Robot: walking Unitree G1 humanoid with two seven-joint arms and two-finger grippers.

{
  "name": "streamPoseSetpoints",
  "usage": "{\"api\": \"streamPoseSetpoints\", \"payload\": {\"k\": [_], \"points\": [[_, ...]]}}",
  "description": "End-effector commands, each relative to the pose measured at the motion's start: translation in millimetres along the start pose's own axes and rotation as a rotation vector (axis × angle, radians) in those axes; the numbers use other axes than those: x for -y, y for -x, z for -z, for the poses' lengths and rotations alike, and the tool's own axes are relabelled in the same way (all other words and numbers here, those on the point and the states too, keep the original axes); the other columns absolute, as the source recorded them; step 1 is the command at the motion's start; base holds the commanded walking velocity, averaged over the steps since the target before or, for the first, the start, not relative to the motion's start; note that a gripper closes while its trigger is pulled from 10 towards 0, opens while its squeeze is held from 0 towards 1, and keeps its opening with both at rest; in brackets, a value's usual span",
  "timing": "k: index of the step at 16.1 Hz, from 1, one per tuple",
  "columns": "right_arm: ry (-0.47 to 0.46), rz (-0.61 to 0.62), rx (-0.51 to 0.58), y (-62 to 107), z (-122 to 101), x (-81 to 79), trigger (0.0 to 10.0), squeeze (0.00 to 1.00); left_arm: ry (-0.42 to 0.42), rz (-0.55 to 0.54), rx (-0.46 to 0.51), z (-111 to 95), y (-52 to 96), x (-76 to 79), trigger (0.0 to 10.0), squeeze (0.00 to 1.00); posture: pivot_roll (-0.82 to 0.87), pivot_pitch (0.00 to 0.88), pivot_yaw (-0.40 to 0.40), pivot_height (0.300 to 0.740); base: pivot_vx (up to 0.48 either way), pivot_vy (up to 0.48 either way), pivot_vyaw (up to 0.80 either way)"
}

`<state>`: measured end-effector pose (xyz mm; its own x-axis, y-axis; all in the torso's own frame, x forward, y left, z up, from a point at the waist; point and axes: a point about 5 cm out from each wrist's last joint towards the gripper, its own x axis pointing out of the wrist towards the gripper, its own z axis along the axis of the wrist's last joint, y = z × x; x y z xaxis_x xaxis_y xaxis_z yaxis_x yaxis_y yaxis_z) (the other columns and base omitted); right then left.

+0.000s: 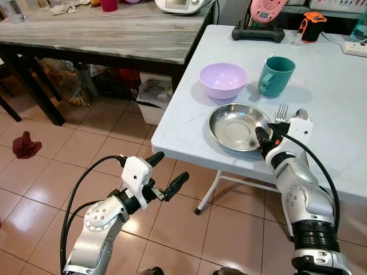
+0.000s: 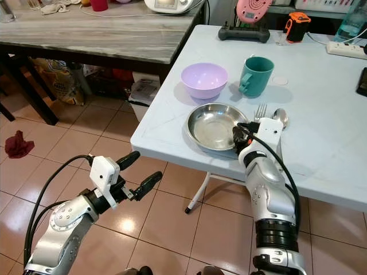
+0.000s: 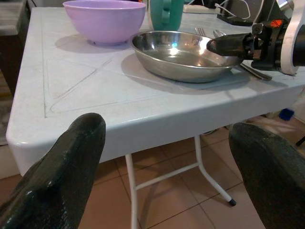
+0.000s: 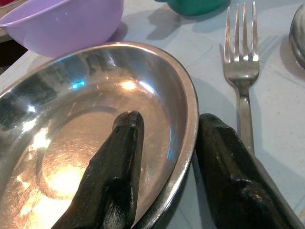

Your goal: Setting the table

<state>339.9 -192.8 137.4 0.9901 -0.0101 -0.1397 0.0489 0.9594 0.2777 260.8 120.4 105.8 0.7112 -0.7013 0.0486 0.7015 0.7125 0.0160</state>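
Note:
A steel plate (image 1: 238, 126) lies near the front edge of the white table (image 1: 183, 134). Behind it stand a lilac bowl (image 1: 223, 79) and a teal mug (image 1: 276, 75). A fork (image 4: 240, 71) and a spoon (image 1: 302, 114) lie side by side to the plate's right. My right gripper (image 1: 264, 142) sits astride the plate's right rim, one finger inside the dish and one outside on the table, with a gap still showing, so it is open. Low in front of the table, over the floor, my left gripper (image 1: 167, 169) is open and holds nothing.
A dark wooden table (image 1: 103, 34) stands at the back left, with bags and boxes (image 1: 149, 94) under it. A red cloth (image 1: 26, 144) lies on the tiled floor. At the white table's back are a pink device (image 1: 266, 8), an orange gadget (image 1: 312, 26) and a power strip (image 1: 355, 48).

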Motion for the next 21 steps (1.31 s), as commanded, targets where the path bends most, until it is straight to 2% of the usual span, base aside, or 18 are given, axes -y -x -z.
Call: {"api": "streamPoseSetpoints", "payload": {"k": [1, 14, 15, 16, 18, 19, 21], "points": [[-0.024, -0.003, -0.036, -0.9, 5.9, 0.1, 0.0, 0.00, -0.020, 0.022, -0.005, -0.9, 0.5, -0.2, 10.0, 0.00, -0.22, 0.144, 0.056, 0.740, 0.000, 0.000, 0.00], [-0.170, 0.032, -0.095, -3.4, 13.8, 3.0, 0.0, 0.00, -0.030, 0.042, 0.014, -4.7, -1.3, 2.0, 10.0, 0.00, -0.22, 0.134, 0.056, 0.740, 0.000, 0.000, 0.00], [-0.173, 0.038, -0.095, -2.8, 14.3, 3.3, 0.0, 0.00, -0.034, 0.038, 0.017, -5.3, -1.3, 2.0, 10.0, 0.00, -0.22, 0.131, 0.056, 0.740, 0.000, 0.000, 0.00], [-0.162, 0.048, -0.060, 0.5, 12.2, 2.8, 0.0, 0.00, -0.032, -0.019, 0.027, -5.9, -0.2, -1.2, 10.0, 0.00, -0.21, 0.131, 0.053, 0.740, 0.000, 0.000, 0.00], [-0.110, 0.037, -0.008, 5.4, 7.4, -1.5, 10.0, 0.00, 0.000, -0.107, 0.025, -6.0, -1.3, -10.5, 10.0, 0.00, -0.22, 0.130, 0.054, 0.740, 0.000, 0.000, 0.00], [-0.018, 0.031, 0.060, 11.1, 1.1, -5.5, 10.0, 0.00, 0.009, -0.156, 0.024, -5.6, -2.7, -17.3, 10.0, 0.00, -0.22, 0.130, 0.053, 0.740, 0.000, 0.000, 0.00], [-0.003, 0.035, 0.099, 16.1, -1.9, -8.6, 10.0, 0.00, 0.054, -0.197, 0.030, -4.8, -4.4, -23.1, 10.0, 0.00, -0.22, 0.129, 0.052, 0.740, 0.000, 0.000, 0.00]]}}
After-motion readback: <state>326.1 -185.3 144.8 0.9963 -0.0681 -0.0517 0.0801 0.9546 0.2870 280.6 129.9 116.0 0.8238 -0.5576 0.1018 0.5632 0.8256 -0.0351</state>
